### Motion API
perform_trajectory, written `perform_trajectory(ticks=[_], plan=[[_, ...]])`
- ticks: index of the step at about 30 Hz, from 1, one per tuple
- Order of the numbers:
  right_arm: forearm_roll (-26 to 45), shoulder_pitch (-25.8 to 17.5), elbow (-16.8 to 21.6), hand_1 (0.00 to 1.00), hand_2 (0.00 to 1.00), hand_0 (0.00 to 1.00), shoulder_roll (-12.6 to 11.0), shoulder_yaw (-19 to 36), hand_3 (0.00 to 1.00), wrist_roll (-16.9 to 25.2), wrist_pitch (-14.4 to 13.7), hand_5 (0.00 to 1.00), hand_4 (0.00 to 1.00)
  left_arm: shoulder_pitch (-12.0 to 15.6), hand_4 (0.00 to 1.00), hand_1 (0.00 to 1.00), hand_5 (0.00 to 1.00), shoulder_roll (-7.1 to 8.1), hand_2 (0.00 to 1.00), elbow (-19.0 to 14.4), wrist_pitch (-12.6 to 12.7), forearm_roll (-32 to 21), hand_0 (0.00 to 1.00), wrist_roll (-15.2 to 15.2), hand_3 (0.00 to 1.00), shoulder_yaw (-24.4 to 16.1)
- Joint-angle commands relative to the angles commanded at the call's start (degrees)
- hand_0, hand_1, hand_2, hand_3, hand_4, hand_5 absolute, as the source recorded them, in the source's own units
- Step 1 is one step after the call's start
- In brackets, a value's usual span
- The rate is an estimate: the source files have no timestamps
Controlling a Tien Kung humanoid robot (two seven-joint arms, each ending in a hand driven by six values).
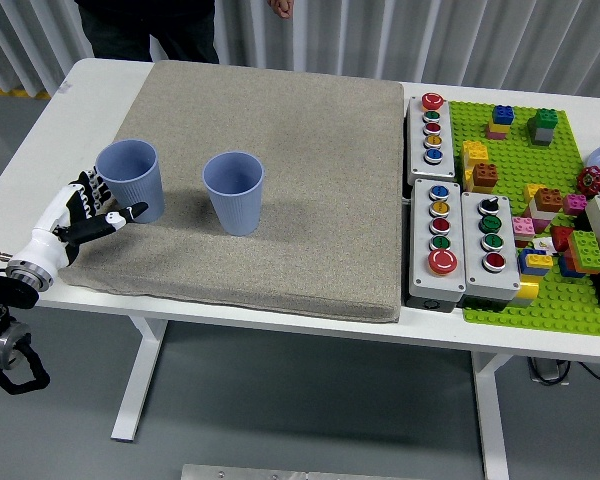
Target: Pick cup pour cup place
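The left hand [88, 212], fingers spread wide and holding nothing, sits just beside the left blue cup [130, 179] on the grey mat [280, 150]. A clumsy closing could tip the light cup toward the 2nd cup [233, 191].

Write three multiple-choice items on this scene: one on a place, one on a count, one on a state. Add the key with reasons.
1. Where does the left hand sit?
A. beside the left cup
B. over the button boxes
C. on the green baseplate

2. How many blue cups stand on the grey mat?
A. one
B. two
C. three

3. How is the right cup standing?
A. tipped on its side
B. upside down
C. upright, mouth up

Key: 1 A, the hand is at the mat's left edge next to that cup, fingers spread. 2 B, only two cups show. 3 C, its open rim faces up.
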Motion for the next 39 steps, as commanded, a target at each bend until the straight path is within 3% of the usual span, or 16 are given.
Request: perform_trajectory(ticks=[11,39], plan=[[-0.08,0.2,0.0,0.687,0.734,0.721,0.02,0.05,0.699,-0.05,-0.01,0.311,0.313,-2.41,0.942,0.998,0.194,-0.62,0.998,2.54,-0.01,-0.41,0.998,-0.01,0.998,1.11],[-1.13,0.14,0.0,0.686,0.734,0.721,-0.04,0.46,0.699,-0.29,0.23,0.311,0.315,-5.0,0.933,0.998,0.198,-1.4,0.998,5.56,0.49,-2.61,0.998,-0.39,0.998,3.57]])
